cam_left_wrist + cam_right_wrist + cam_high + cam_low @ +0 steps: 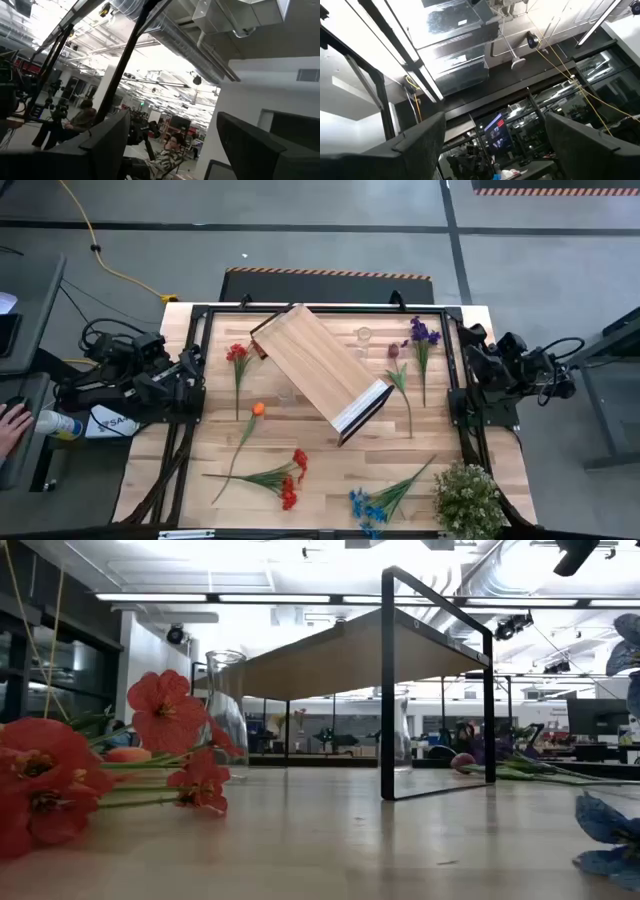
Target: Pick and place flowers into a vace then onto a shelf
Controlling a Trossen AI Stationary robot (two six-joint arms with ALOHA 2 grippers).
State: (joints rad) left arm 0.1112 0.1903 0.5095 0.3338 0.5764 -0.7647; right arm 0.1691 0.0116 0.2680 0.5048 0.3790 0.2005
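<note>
Pale wood-plank table (330, 480) in an industrial hall. Left gripper (170, 150) and right gripper (492, 145), parked at opposite table edges, point upward with dark fingers spread, holding nothing. The shelf (320, 370), a smooth light-wood board in a dark frame, stands mid-table. Six stemmed flowers (265, 477) lie scattered around it; two clear glass vases (226, 710) stand nearby.

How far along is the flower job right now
Nothing looks done. Every flower, like the orange flower and purple flower, lies on the table. Neither left gripper nor right gripper holds anything; both wait at the sides. Vase filling and shelf placement remain.
</note>
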